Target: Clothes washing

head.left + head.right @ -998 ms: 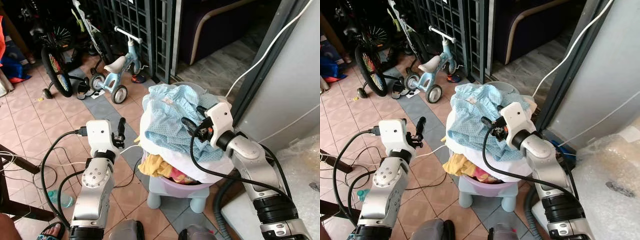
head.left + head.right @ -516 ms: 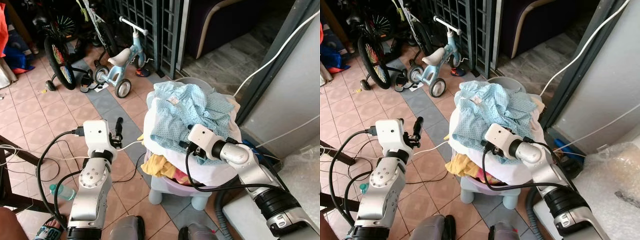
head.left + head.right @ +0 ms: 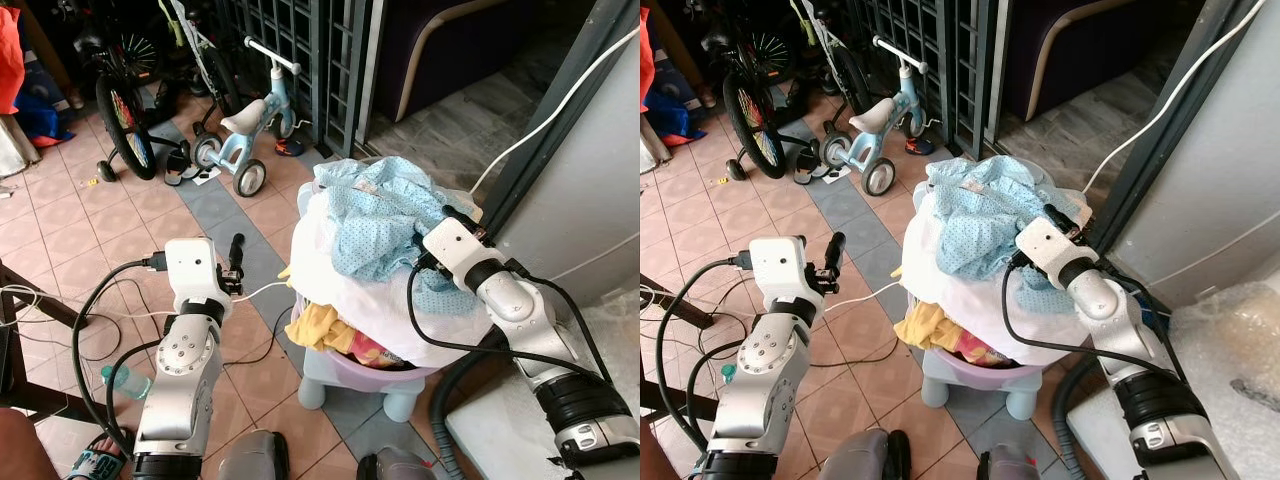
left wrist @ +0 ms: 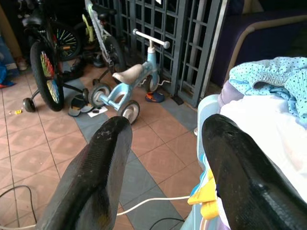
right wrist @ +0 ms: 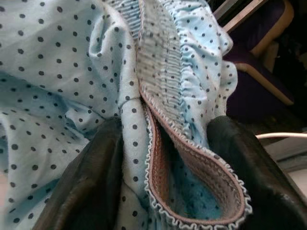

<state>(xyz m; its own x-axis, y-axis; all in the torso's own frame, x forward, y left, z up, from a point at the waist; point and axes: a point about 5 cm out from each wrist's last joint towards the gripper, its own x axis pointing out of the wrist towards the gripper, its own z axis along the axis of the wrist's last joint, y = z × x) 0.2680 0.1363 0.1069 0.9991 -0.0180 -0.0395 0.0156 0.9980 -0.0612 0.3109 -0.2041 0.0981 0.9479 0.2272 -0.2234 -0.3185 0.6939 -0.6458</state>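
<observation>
Right gripper (image 5: pixel 165 158) is what I am watching: its two black fingers (image 5: pixel 81 187) sit spread on either side of a fold of the blue dotted garment (image 3: pixel 385 215), and the smocked, elastic-edged band of that cloth runs straight down between them. From the wrist camera I would say the cloth is in the mouth of the claw but not yet pinched; the fingers look parted with fabric bunched between, though the view is so close that I cannot swear whether the pads are already pressing.

From the head cameras, my right arm reaches in from the right side of the heap, with the white wrist block resting against the far right flank of the pile. The garment lies on top of a white sheet or bag (image 3: pixel 340 290), which drapes over a pinkish laundry basket (image 3: pixel 345 365) on a pale stool (image 3: pixel 320 385). A yellow item (image 3: pixel 320 330) pokes out low on the left side of the basket.

So the relation that matters: the garment spreads from the claw toward my left and away from me, its bulk lying across the crown of the heap, while the band I have is at its right edge. Any lift should therefore go up and to the right, peeling it off the sheet.

My left gripper (image 4: pixel 165 163) hangs wide open and empty, beside the basket's left side and well apart from the garment, facing the small bicycle (image 3: pixel 245 135). The right arm is clearly the nearer one.
</observation>
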